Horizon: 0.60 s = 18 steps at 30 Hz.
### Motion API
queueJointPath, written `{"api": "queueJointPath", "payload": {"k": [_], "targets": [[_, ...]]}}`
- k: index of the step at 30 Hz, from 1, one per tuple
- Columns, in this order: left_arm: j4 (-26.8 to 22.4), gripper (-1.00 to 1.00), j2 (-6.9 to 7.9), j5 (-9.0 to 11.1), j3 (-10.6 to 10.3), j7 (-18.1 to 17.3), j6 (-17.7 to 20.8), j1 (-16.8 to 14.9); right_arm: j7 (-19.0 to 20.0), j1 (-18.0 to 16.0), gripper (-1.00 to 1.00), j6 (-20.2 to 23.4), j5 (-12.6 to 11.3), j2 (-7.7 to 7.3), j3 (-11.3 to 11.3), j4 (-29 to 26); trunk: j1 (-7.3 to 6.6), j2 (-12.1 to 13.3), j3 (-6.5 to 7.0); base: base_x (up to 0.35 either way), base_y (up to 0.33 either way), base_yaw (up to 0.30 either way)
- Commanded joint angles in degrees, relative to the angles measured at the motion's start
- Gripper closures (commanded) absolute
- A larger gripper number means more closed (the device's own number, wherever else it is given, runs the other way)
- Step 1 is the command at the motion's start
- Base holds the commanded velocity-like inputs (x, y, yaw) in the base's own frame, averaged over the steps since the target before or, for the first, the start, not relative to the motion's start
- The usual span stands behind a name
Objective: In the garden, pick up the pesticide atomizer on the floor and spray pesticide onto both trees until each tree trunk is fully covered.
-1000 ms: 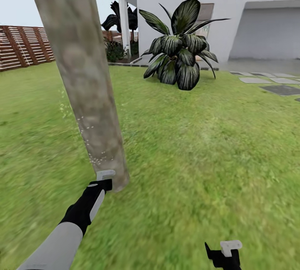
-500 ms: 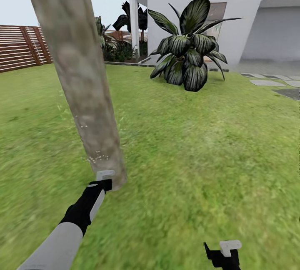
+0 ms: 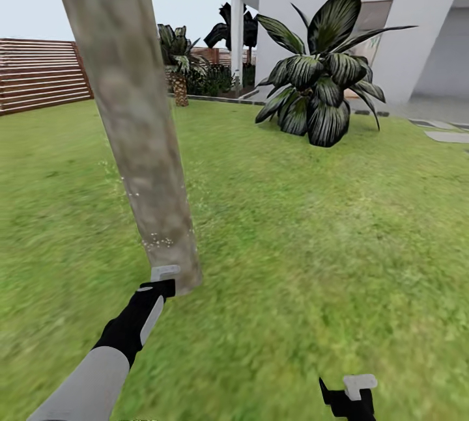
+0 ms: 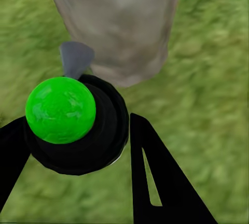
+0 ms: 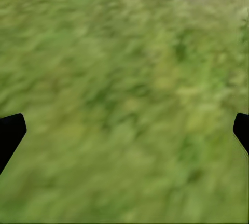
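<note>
Mid-spray on the first trunk (image 3: 140,148): left gripper (image 4: 78,146) clamped on the sprayer (image 4: 78,125), nozzle just beside the trunk's foot, pale specks (image 3: 156,241) low down. Right gripper (image 5: 124,130) spread wide over grass (image 3: 312,226). Next, probably: raising the nozzle to cover the bare bark above.

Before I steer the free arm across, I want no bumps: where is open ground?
Open lawn lies between the tree trunk and the broad-leaved plant, around the right tool. It is crowded at the trunk's base, where the left tool holds the atomizer.
</note>
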Motion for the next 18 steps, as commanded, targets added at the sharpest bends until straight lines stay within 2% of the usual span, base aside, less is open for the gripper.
{"api": "queueJointPath", "payload": {"k": [1, 5, 13, 18], "targets": [[0.0, 1.00, 0.00, 0.0, 0.0, 0.0, 0.0, 0.0, 0.0, 0.0, -1.00, 0.0, 0.0, 0.00, 0.0, 0.0, 0.00, 0.0, 0.00, 0.082, -0.272, 0.277], [0.0, 1.00, 0.00, 0.0, 0.0, 0.0, 0.0, 0.0, 0.0, 0.0, -1.00, 0.0, 0.0, 0.00, 0.0, 0.0, 0.00, 0.0, 0.00, 0.082, -0.272, 0.254], [0.1, 1.00, 0.00, 0.0, 0.0, 0.2, -0.1, 0.0, -0.1, 0.0, -1.00, 0.0, 0.0, -0.05, 0.0, 0.0, 0.00, 0.0, 0.00, 0.082, -0.272, 0.035], [-0.6, 1.00, 0.16, -0.3, -0.3, 0.6, 0.0, 0.0, -0.2, 0.0, -1.00, 0.0, -0.1, -0.08, 0.0, 0.0, 0.00, 0.0, 0.00, 0.102, -0.272, 0.248]]}}
